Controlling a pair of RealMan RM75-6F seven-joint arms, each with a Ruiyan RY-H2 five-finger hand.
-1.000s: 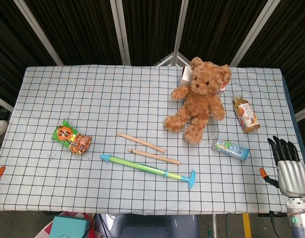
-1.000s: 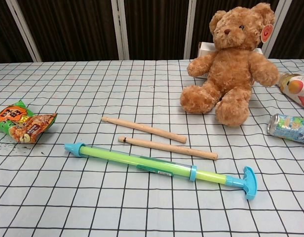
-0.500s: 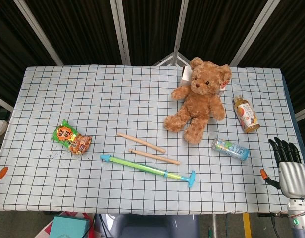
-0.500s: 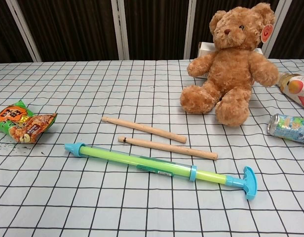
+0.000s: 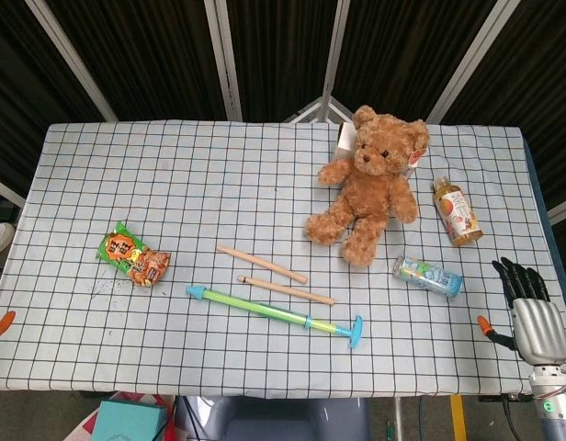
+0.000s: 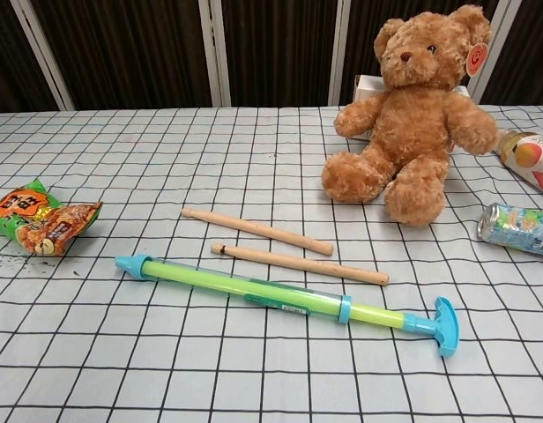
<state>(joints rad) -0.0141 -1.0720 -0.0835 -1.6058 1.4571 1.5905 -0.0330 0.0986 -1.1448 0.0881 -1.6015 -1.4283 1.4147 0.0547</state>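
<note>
Your right hand (image 5: 533, 308) hovers at the right edge of the worktop (image 5: 173, 175), fingers spread apart and pointing away from you, holding nothing. Only an orange sliver (image 5: 0, 324) at the far left edge of the head view hints at your left hand, so you cannot tell how its fingers lie.

Nearest your right hand is a small pale blue drink can (image 5: 428, 276), lying on its side just to the hand's left and a little further out, not touched. Beyond it, a bottle of orange drink (image 5: 456, 211) lies flat near the right edge. A brown teddy bear (image 5: 368, 184) sits upright between the can and the worktop's middle, with a white box (image 5: 345, 137) behind it.

Toward the middle, two wooden sticks (image 6: 256, 231) lie nearly parallel, and just in front of them rests a green and blue toy water pump (image 6: 285, 297). Well apart on the left lies a green and orange snack packet (image 5: 133, 255).

Judging from this, nothing has been picked up: every item lies untouched, and all handling remains to be done.
</note>
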